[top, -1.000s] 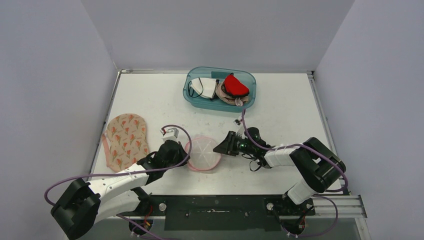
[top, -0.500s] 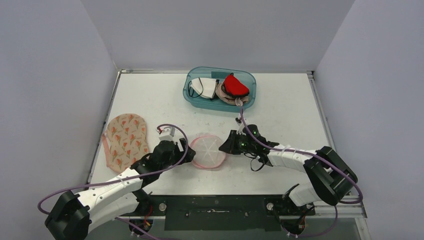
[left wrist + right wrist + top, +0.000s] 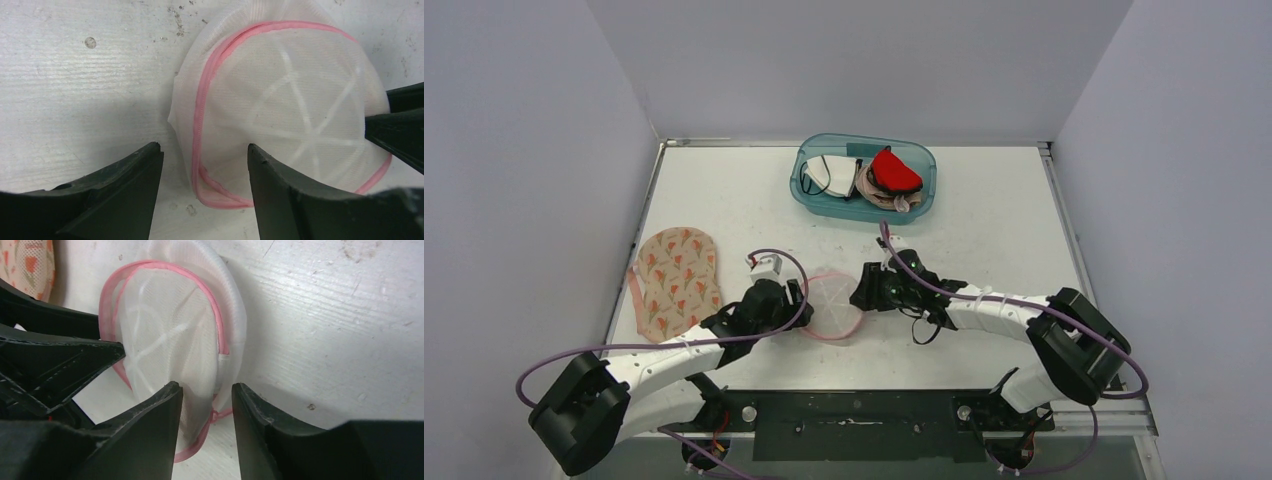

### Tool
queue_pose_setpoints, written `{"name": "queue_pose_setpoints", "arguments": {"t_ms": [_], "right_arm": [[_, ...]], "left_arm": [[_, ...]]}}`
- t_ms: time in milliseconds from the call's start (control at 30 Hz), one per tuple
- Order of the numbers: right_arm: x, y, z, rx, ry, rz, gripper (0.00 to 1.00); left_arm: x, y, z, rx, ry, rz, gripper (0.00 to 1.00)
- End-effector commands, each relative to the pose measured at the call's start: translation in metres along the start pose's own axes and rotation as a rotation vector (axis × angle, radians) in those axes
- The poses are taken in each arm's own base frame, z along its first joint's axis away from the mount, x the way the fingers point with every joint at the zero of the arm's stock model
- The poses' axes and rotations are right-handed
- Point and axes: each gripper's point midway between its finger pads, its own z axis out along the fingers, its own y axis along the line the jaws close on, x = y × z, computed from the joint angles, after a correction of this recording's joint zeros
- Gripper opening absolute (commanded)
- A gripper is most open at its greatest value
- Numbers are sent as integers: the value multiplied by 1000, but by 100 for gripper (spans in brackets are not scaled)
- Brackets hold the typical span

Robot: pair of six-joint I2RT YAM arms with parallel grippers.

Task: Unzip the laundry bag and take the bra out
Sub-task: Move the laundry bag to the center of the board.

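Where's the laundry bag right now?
In the top view, the laundry bag lies on the table between the left gripper and the right gripper, toward the front.

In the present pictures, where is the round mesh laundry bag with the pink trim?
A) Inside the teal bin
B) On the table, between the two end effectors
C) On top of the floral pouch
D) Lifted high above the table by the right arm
B: the top view shows the laundry bag lying on the table, with the left end effector at one side and the right end effector at the other.
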Motion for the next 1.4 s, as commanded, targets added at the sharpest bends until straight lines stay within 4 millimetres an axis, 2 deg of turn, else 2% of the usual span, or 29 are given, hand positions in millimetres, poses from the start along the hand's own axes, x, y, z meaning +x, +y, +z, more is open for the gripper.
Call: {"name": "queue_pose_setpoints", "arguments": {"t_ms": [0,133,200,367,600,733,800,967,1067,1200,1267,1367], "right_arm": [[-16,7,-2,-7,-53,-32,49],[-24,5,-16,-60,-82,-19,69],[-21,3,-22,-129,-82,16,75],[-9,11,-22,-258,-56,70,81],[-8,23,-6,-314,-35,111,82],[1,24,9,-283,1,95,78],[5,19,17,-246,13,93,69],[15,-1,30,-152,29,109,37],[20,-12,32,-104,35,117,30],[20,-13,32,-90,35,112,32],[20,-13,31,-85,35,107,37],[17,-10,30,-82,25,95,48]], "left_arm": [[-32,-26,-1,79,-98,-8,58],[-33,-27,-2,83,-101,-6,51],[-33,-26,-2,81,-101,-1,47],[-30,-23,0,72,-96,-1,41],[-28,-24,3,73,-85,-3,38],[-25,-23,5,74,-79,-4,37],[-24,-23,5,74,-75,-4,36],[-25,-22,4,70,-76,-7,36],[-31,-22,-2,58,-91,-11,39],[-44,-25,-25,62,-115,-15,53],[-54,-32,-41,89,-135,-19,57],[-68,-53,-60,184,-168,-31,57]]}}
